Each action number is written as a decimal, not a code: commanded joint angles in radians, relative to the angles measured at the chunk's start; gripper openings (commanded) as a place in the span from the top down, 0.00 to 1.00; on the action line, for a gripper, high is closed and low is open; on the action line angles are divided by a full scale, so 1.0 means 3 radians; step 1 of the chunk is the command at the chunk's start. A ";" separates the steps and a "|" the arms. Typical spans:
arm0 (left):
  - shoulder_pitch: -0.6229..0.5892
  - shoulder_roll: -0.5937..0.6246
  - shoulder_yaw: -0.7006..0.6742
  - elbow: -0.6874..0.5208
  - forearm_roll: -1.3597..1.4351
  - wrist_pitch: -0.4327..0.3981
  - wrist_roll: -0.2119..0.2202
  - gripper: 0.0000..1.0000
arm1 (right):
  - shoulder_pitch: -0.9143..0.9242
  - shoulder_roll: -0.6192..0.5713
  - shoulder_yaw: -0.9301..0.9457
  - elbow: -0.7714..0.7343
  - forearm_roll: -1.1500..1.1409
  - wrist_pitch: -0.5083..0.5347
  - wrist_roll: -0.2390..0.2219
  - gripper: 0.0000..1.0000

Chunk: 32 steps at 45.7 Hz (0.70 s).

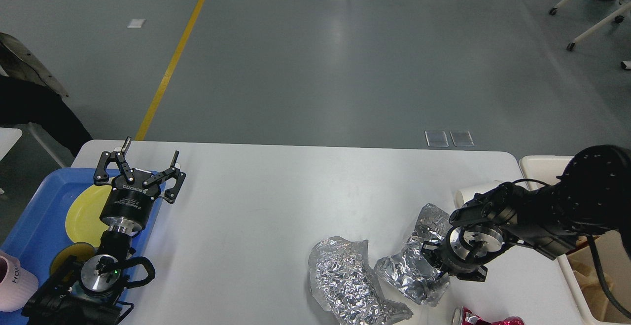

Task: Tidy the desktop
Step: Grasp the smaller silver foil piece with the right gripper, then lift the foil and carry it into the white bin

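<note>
**Desktop litter: crumpled foil under the right gripper**

Desktop spreads white and smooth below both arms, its near right corner carrying the mess. A crumpled foil piece lies directly under the right gripper, which points down into it; the fingers are dark and end-on, so I cannot tell whether they have closed. To that gripper's left lies a second foil sheet; just behind it, a white paper cup on its side; nearer me, a crushed red can at the frame's edge. Foil looks light, thin and easily crushed, probably slick on flat faces, so a raised ridge is the best hold. The cream bin sits to its right. Far left, the left gripper hangs spread and empty above the blue tray.
</note>
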 commanded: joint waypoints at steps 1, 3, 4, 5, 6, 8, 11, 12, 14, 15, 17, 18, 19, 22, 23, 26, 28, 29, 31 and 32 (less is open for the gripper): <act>0.0000 0.0000 -0.0004 0.0000 0.0000 0.0001 0.0004 0.03 | 0.0093 -0.0021 0.0002 0.0033 0.0033 0.0028 -0.0002 1.00; 0.0000 0.0000 0.0001 0.0000 0.0000 0.0001 0.0004 0.03 | 0.0165 -0.0042 -0.0003 0.0063 0.0043 0.0079 -0.0007 1.00; 0.0000 0.0000 0.0001 0.0000 0.0000 0.0001 0.0004 0.03 | 0.0211 -0.0047 -0.0008 0.0089 0.0054 0.0130 -0.0012 1.00; 0.0000 0.0000 0.0001 0.0000 0.0000 -0.0004 0.0004 0.03 | 0.0262 -0.0067 -0.0013 0.0124 0.0064 0.0197 -0.0012 1.00; 0.0000 0.0000 -0.0004 0.0000 0.0000 0.0001 0.0004 0.03 | 0.0328 -0.0093 -0.0013 0.0155 0.0069 0.0263 -0.0012 1.00; 0.0000 0.0000 -0.0004 0.0000 0.0000 0.0001 0.0004 0.03 | 0.0461 -0.0174 -0.0013 0.0216 0.0074 0.0396 -0.0017 1.00; 0.0000 0.0000 -0.0004 0.0000 0.0000 0.0001 0.0004 0.03 | 0.0671 -0.0262 -0.0028 0.0349 0.0074 0.0534 -0.0017 1.00; 0.0000 0.0000 0.0001 0.0000 0.0000 0.0001 0.0004 0.03 | 0.0753 -0.0292 -0.0038 0.0400 0.0074 0.0565 -0.0017 1.00; 0.0000 0.0000 0.0001 0.0000 0.0000 0.0001 0.0004 0.03 | 0.0947 -0.0374 -0.0084 0.0528 0.0074 0.0627 -0.0017 1.00; 0.0000 0.0000 -0.0004 0.0000 0.0000 0.0001 0.0004 0.03 | 0.1034 -0.0410 -0.0120 0.0574 0.0079 0.0647 -0.0017 1.00; 0.0000 -0.0005 0.0001 0.0000 0.0000 0.0001 0.0004 0.03 | 0.1202 -0.0446 -0.0232 0.0661 0.0089 0.0713 -0.0017 1.00; 0.0000 0.0000 0.0001 0.0000 0.0000 0.0001 0.0004 0.03 | 0.1279 -0.0446 -0.0299 0.0702 0.0089 0.0764 -0.0017 1.00; 0.0000 0.0000 0.0001 0.0000 0.0000 0.0001 0.0004 0.03 | 0.1361 -0.0446 -0.0365 0.0743 0.0089 0.0826 -0.0017 1.00; 0.0000 0.0000 0.0001 0.0000 0.0000 0.0001 0.0004 0.03 | 0.1632 -0.0451 -0.0565 0.0871 0.0094 0.1000 -0.0012 1.00; 0.0000 0.0000 -0.0004 0.0000 0.0000 0.0001 0.0004 0.03 | 0.1719 -0.0456 -0.0621 0.0922 0.0095 0.1056 -0.0002 1.00; 0.0000 0.0000 -0.0004 0.0000 0.0000 0.0001 0.0004 0.03 | 0.1985 -0.0538 -0.0779 0.1060 0.0095 0.1219 0.0014 1.00; 0.0000 0.0000 -0.0004 0.0000 0.0000 0.0001 0.0004 0.03 | 0.2174 -0.0614 -0.0887 0.1137 0.0095 0.1312 0.0024 1.00; 0.0000 0.0000 0.0001 0.0000 0.0000 0.0001 0.0004 0.03 | 0.2266 -0.0650 -0.0943 0.1167 0.0095 0.1368 0.0034 1.00; 0.0000 0.0000 -0.0004 0.0000 0.0000 0.0001 0.0004 0.03 | 0.2460 -0.0701 -0.1055 0.1219 0.0100 0.1480 0.0060 1.00; 0.0000 0.0000 0.0001 0.0000 0.0000 0.0001 0.0004 0.03 | 0.2562 -0.0717 -0.1112 0.1244 0.0100 0.1541 0.0080 1.00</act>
